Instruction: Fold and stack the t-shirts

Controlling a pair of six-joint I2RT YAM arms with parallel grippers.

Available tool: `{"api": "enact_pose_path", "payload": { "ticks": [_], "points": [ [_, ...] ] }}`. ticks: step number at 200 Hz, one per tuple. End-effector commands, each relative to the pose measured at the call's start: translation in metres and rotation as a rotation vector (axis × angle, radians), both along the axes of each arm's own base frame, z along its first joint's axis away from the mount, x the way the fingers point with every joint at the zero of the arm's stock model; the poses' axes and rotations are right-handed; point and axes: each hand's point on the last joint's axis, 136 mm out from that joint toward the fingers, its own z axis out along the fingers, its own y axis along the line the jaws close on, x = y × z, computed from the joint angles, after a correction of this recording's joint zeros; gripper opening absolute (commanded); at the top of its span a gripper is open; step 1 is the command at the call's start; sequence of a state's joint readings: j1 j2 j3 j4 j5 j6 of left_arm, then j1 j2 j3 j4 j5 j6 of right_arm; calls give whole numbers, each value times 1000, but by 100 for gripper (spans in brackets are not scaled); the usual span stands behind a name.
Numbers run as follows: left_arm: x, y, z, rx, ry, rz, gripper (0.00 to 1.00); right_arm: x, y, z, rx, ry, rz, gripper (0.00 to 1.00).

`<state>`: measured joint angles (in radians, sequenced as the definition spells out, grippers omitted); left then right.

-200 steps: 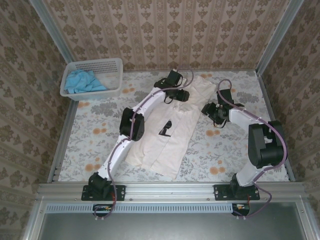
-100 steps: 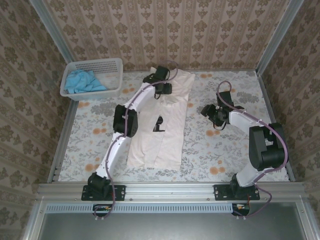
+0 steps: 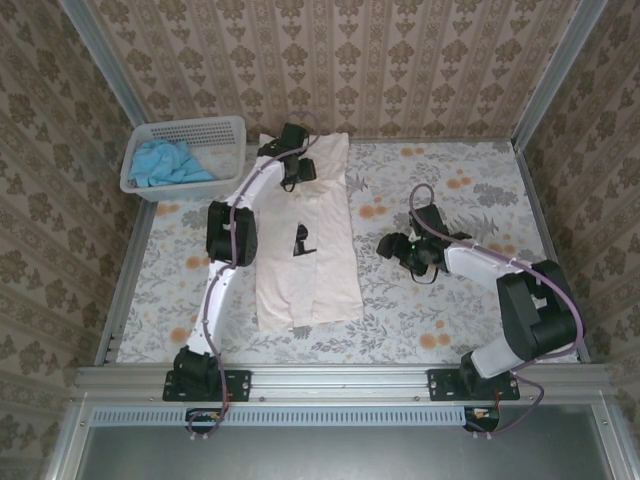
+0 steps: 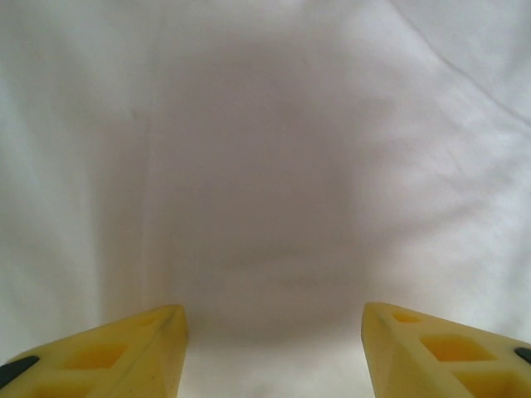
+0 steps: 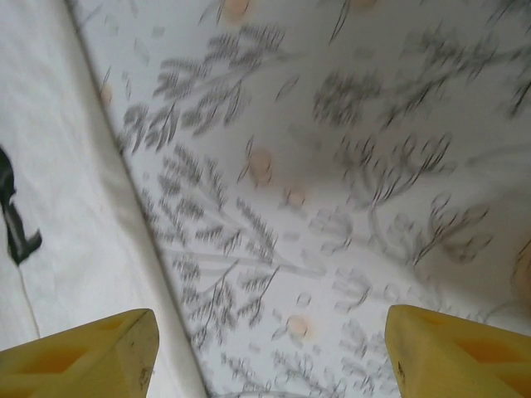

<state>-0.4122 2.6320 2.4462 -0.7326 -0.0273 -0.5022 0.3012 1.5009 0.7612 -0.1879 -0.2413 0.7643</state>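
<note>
The left gripper (image 4: 272,312) is held released over the cream-white cloth t-shirt (image 3: 322,262), the right gripper (image 5: 272,319) released to its right.

- On my overhead feed, a white perforated basket (image 3: 205,130) sits at the table's far left corner, close to the back wall.
- A table cover (image 3: 470,190) printed with grey foliage and orange blossoms spreads across the work surface.
- Beige damask wallpaper (image 3: 400,60) lines the three walls I can see.
- Two metal posts (image 3: 557,70) stand at the back corners.
- An aluminium rail (image 3: 340,378) runs along the near edge.
</note>
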Motion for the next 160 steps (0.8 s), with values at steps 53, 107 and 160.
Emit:
{"api": "enact_pose_path", "payload": {
  "ticks": [53,107,160],
  "points": [
    [-130,-11,143,-86,-182,-71,70,-58,45,-6,71,35,137,72],
    [-294,68,77,94,-34,-77,59,-94,84,-18,85,87,291,62],
    [-408,120,14,99,128,-29,52,-111,89,-29,35,131,314,52]
  ]
}}
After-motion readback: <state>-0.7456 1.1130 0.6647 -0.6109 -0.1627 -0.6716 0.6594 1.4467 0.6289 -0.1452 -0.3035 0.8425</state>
